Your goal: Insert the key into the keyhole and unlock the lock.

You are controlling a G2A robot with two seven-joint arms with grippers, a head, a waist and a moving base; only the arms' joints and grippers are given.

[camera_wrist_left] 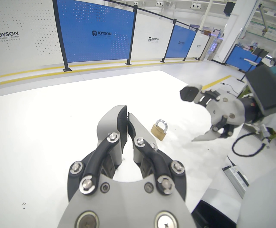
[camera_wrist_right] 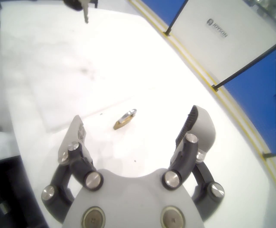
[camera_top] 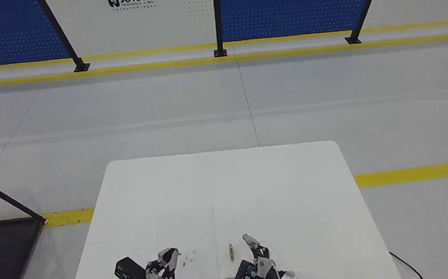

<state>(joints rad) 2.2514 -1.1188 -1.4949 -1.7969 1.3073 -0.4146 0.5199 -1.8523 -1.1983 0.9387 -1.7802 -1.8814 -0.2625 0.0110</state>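
At the near edge of the white counter (camera_top: 228, 187), the robot's left pincer (camera_wrist_left: 127, 112) is clamped tight, its ribbed black pads (camera_wrist_left: 121, 121) pressed together on a silver key (camera_wrist_right: 86, 13). Seen from the right wrist, the key's blade hangs downward, clear of the counter surface. In the left wrist view the key itself is too thin to make out between the pads.

Alongside it, the right pincer (camera_wrist_right: 138, 116) is spread wide and holds nothing. One grey finger is raised and the other is angled toward the counter.

A small brass padlock (camera_wrist_left: 159, 130) with a silver shackle stands upright on the counter, just ahead of the two pincers and between them, nearer the right one. It touches neither pincer. From the left wrist its shackle looks closed into the body, with the arch pointing up. The keyhole cannot be made out in any view. A few dark specks mark the counter around the padlock.

The far half of the counter stretches beyond as plain white. Behind it runs a pale grey floor crossed by yellow lines (camera_top: 417, 174). A fence of blue and white perforated panels (camera_top: 293, 7) on black posts closes off the background.
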